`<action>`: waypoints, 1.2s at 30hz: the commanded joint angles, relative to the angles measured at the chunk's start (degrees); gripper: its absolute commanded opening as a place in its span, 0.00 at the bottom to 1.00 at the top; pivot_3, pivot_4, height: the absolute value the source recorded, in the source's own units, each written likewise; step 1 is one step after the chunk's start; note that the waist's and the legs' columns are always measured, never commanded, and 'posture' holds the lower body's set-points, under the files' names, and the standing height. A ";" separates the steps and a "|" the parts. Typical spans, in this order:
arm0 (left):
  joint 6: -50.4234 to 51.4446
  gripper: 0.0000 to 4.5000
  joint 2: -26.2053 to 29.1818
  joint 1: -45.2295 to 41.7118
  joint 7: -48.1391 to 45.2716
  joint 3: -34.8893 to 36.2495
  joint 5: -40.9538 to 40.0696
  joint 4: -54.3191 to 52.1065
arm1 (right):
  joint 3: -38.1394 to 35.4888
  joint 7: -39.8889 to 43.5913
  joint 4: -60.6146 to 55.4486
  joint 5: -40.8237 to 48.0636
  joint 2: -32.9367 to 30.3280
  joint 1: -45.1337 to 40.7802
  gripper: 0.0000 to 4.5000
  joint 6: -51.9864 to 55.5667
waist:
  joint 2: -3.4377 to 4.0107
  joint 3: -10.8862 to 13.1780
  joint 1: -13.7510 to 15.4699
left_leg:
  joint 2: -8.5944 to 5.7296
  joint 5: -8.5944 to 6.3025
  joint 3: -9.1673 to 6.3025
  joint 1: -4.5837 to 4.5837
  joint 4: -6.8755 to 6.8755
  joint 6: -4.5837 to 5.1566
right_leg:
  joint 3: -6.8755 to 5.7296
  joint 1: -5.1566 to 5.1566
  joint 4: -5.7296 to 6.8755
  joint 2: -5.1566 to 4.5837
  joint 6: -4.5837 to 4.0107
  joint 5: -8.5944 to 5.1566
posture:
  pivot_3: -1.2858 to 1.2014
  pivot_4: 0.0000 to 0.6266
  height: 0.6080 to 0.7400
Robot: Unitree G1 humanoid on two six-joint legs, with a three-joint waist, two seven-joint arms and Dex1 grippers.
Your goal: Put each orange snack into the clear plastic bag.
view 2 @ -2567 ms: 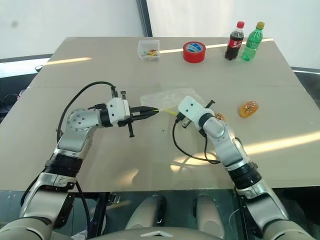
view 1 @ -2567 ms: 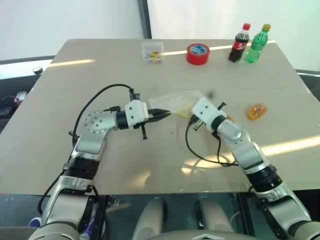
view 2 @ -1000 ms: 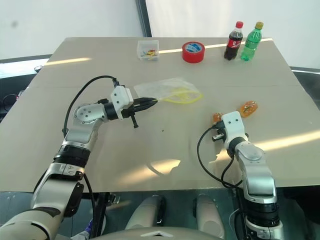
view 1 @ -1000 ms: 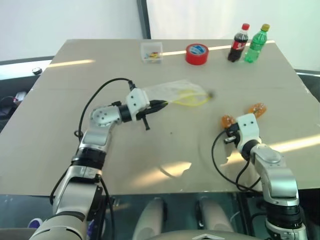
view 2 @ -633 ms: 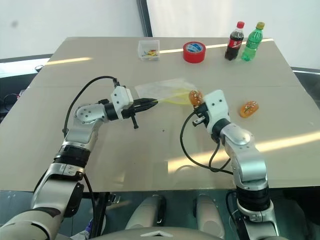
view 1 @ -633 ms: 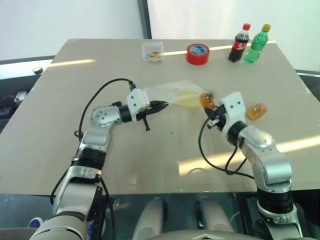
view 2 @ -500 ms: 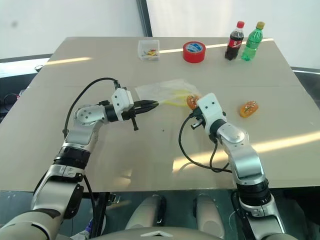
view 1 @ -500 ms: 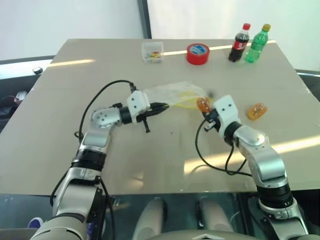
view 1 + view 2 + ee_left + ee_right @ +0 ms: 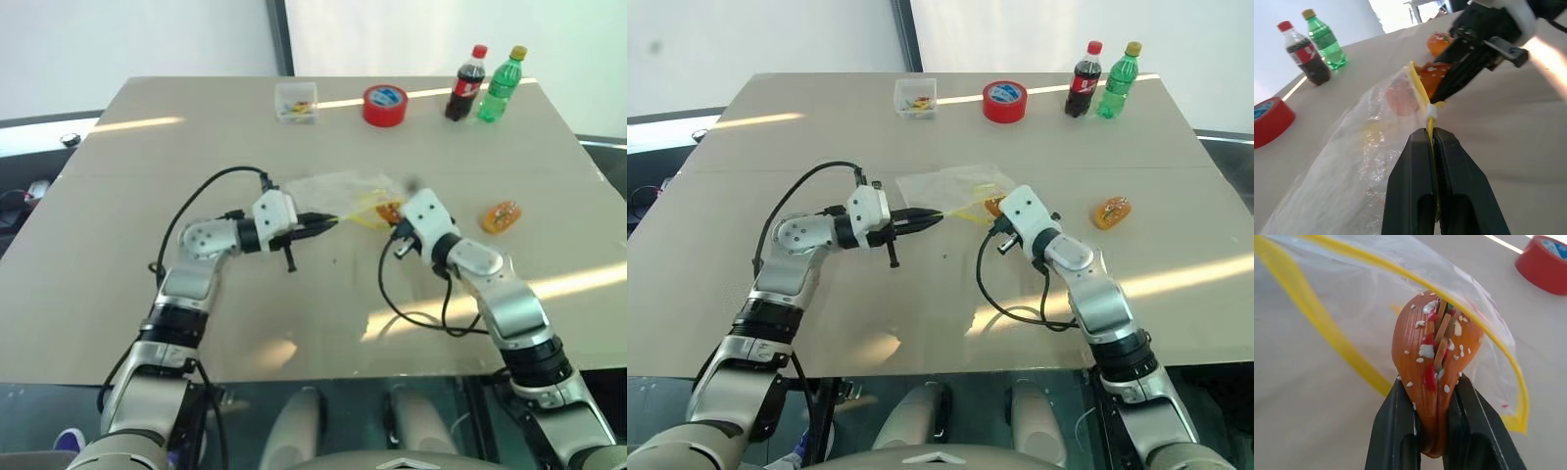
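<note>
The clear plastic bag point(image 9: 338, 188) lies mid-table with its mouth held up. My left gripper point(image 9: 328, 221) is shut on the bag's yellow strip point(image 9: 1420, 93). My right gripper point(image 9: 1431, 382) is shut on one orange snack point(image 9: 1435, 352), a speckled oval, and holds it at the bag's open mouth, with the yellow rim curving around it. In the left eye view this held snack point(image 9: 389, 210) sits just in front of my right gripper point(image 9: 394, 219). The other orange snack point(image 9: 502, 216) lies on the table to the right, apart from both grippers.
At the table's far side stand a small clear box point(image 9: 297, 102), a red tape roll point(image 9: 385, 105), a cola bottle point(image 9: 467, 82) and a green bottle point(image 9: 500, 83). Black cables loop from both wrists over the beige table point(image 9: 147, 147).
My right gripper has carried the orange snack from the table's right side leftwards and up to the bag's mouth. My left gripper has stayed nearly in place with the bag's strip.
</note>
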 commanded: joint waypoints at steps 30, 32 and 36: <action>0.92 0.00 -0.11 2.84 8.48 1.11 1.39 -3.03 | -23.51 -13.06 -10.50 3.13 -1.77 6.08 0.71 9.40 | 0.00 0.00 0.30 | 0.06 -0.01 -0.02 0.04 0.00 0.01 | -0.01 0.07 0.04 -0.03 0.01 0.00 | 0.52 0.24 1.00; 0.93 0.00 -0.36 2.80 8.46 0.70 1.55 -2.92 | -25.24 -19.82 -7.04 0.16 0.08 5.30 0.71 8.90 | 0.00 0.00 0.35 | 0.02 0.00 -0.01 0.03 0.00 0.00 | 0.00 0.05 0.03 -0.04 0.00 0.00 | 0.52 0.24 1.00; 1.21 0.00 -0.59 2.90 8.20 0.13 1.74 -2.93 | -26.61 -29.13 -0.74 -2.77 4.56 2.18 0.71 7.90 | 0.01 -0.01 -0.08 | 0.01 0.00 0.05 0.03 -0.04 0.00 | 0.06 0.00 0.04 -0.04 0.00 0.00 | 0.52 0.24 1.00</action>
